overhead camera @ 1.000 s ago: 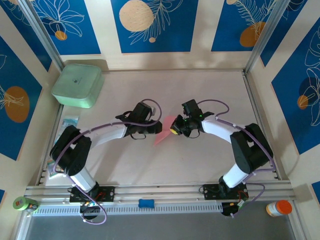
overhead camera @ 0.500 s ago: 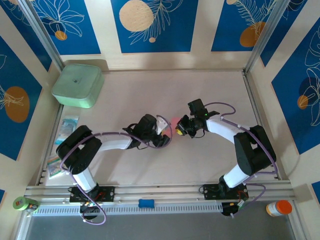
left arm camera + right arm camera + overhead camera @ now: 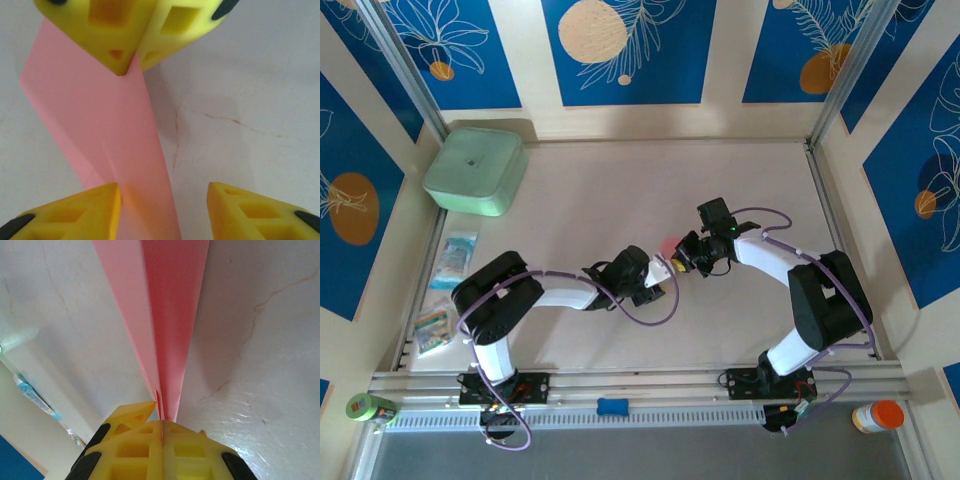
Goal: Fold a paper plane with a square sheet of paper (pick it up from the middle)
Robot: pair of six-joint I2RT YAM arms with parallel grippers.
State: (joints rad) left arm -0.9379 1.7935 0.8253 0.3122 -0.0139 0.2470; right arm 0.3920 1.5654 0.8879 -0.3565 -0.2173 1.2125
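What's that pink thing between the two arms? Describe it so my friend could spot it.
Look at the middle of the pale table. There the right claw pinches the narrow end of a long, folded strip of pink paper. It is thin, flat and pink, unlike the bulky mint-green box in the far left corner.

the top camera hangs high behind the arm bases and looks down on the whole table [image 3: 720, 180], far off. the left wrist camera sits low and very close, looking past its own yellow fingers [image 3: 75, 212] along the folded pink paper [image 3: 115, 140] toward the right gripper [image 3: 131, 67]. the right wrist camera faces back the other way, equally close, along the same paper. all three share that strip near the table's middle.
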